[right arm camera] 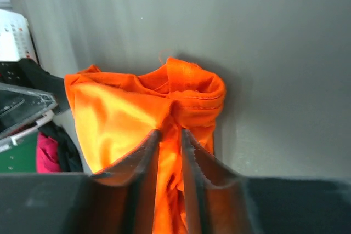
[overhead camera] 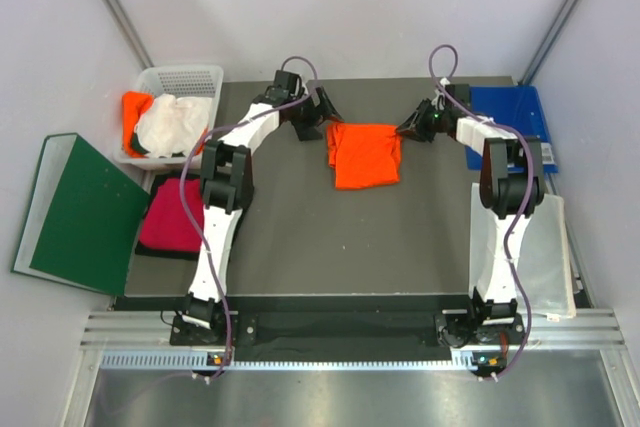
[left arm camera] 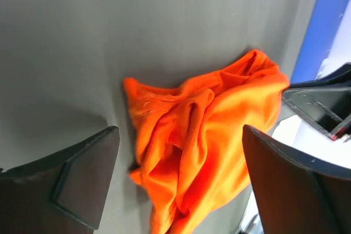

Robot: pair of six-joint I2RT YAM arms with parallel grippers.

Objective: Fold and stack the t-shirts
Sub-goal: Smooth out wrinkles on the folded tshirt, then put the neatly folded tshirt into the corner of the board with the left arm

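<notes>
A bright orange t-shirt lies partly folded on the dark mat, towards the back middle. My left gripper hovers at the shirt's back left corner, open, its jaws wide apart with nothing between them; in the left wrist view the rumpled orange t-shirt lies below my left gripper. My right gripper is at the back right corner. In the right wrist view my right gripper is shut on a bunched fold of the orange t-shirt.
A white basket at the back left holds a white shirt and an orange one. A magenta shirt lies on a black one at the mat's left edge, beside a green binder. A blue folder is at the back right.
</notes>
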